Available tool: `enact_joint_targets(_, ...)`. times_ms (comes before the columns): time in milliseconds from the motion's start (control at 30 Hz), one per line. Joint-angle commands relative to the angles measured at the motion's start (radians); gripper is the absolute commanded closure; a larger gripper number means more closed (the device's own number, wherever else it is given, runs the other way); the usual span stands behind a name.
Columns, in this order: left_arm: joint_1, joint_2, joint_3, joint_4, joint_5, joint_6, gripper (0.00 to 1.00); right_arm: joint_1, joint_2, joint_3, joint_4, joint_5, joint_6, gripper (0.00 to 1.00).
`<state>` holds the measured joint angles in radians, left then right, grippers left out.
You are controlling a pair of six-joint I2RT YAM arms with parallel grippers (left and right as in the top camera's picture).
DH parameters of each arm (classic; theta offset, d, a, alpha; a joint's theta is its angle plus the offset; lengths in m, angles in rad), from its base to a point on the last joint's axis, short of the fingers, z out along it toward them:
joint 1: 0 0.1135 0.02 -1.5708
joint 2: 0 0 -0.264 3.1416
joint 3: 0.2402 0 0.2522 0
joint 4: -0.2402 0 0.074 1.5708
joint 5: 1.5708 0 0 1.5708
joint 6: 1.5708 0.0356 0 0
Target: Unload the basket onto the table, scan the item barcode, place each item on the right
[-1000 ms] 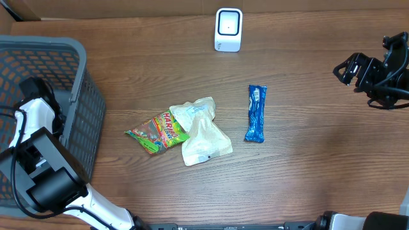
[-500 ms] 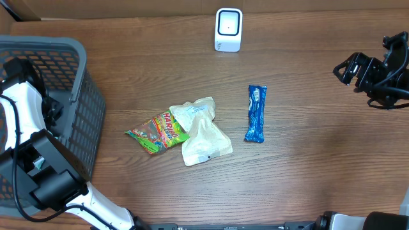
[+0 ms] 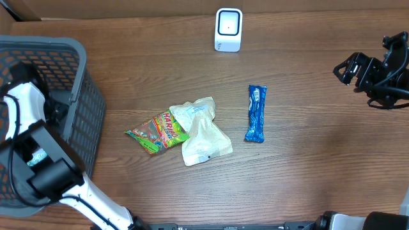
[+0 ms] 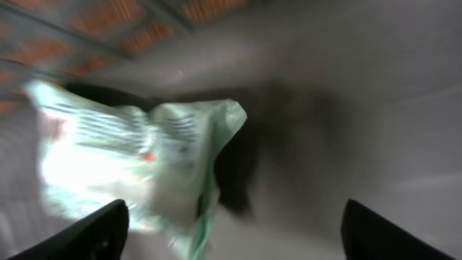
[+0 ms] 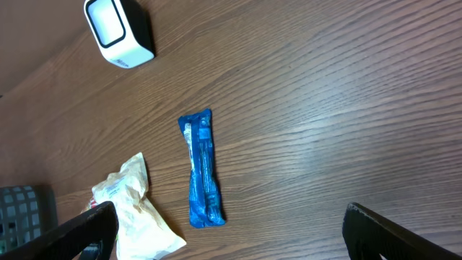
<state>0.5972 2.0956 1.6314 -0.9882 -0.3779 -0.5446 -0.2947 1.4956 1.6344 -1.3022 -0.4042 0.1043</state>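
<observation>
Pale-green printed packet (image 4: 130,159) lies, blurred, on the grey floor of the mesh basket (image 3: 83,57) at the table's left end. Above it is the left pincer (image 4: 242,232), its 2 fingers spread wide and clamping nothing. Near the middle of the wooden table (image 3: 307,160) lie 3 more items. A Haribo gummy bag (image 3: 156,131) has a cream pouch (image 3: 201,131) overlapping its right side. A blue wrapped bar (image 3: 256,113) lies apart to the right. The white barcode scanner (image 3: 228,29) stands at the far edge. At the right side, the right pincer (image 5: 238,232) hangs spread wide, empty.
</observation>
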Motion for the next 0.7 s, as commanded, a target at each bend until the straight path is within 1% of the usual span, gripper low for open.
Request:
enact_joint_targets(0,0.006,0.095,0.013,-0.003,0.001,-0.021,0.12,-0.001,-0.001,0.007,-0.003,-0.009,0.001,0.00)
enact_joint_targets(33,0.006,0.108,0.013,-0.005,0.002,-0.021,0.14,-0.001,-0.001,0.007,-0.005,-0.009,0.001,0.00)
enact_joint_targets(67,0.006,0.119,0.013,-0.006,0.001,-0.020,0.19,-0.001,-0.001,0.007,-0.006,-0.009,0.001,0.00)
enact_joint_targets(100,0.006,0.122,0.013,-0.008,0.002,-0.020,0.29,-0.001,-0.001,0.007,-0.005,-0.009,0.001,0.00)
enact_joint_targets(133,0.006,0.123,0.013,-0.009,0.002,-0.020,0.51,-0.001,-0.001,0.007,-0.005,-0.009,0.001,0.00)
enact_joint_targets(200,0.006,0.120,0.014,-0.010,0.002,-0.019,0.80,-0.001,-0.001,0.007,-0.005,-0.009,0.001,0.00)
enact_joint_targets(233,0.006,0.117,0.016,-0.014,0.002,-0.019,0.93,-0.001,-0.001,0.007,-0.005,-0.009,0.001,0.00)
enact_joint_targets(267,0.005,0.115,0.019,-0.027,0.003,-0.019,0.96,-0.001,-0.001,0.007,-0.005,-0.009,0.001,0.00)
enact_joint_targets(333,0.005,0.114,0.037,-0.062,0.011,-0.016,0.96,-0.001,-0.001,0.007,-0.004,-0.009,0.001,0.00)
enact_joint_targets(367,0.005,0.114,0.072,-0.113,0.038,-0.010,0.96,-0.001,-0.001,0.007,-0.003,-0.009,0.001,0.00)
enact_joint_targets(400,0.004,0.114,0.085,-0.128,0.048,-0.003,0.96,-0.001,-0.001,0.007,-0.003,-0.009,0.001,0.00)
enact_joint_targets(533,0.004,0.113,0.248,-0.264,0.185,0.106,0.96,-0.001,-0.001,0.007,-0.002,-0.009,0.001,0.00)
enact_joint_targets(667,-0.008,0.090,0.411,-0.402,0.290,0.177,0.96,-0.001,-0.001,0.007,-0.002,-0.009,0.001,0.00)
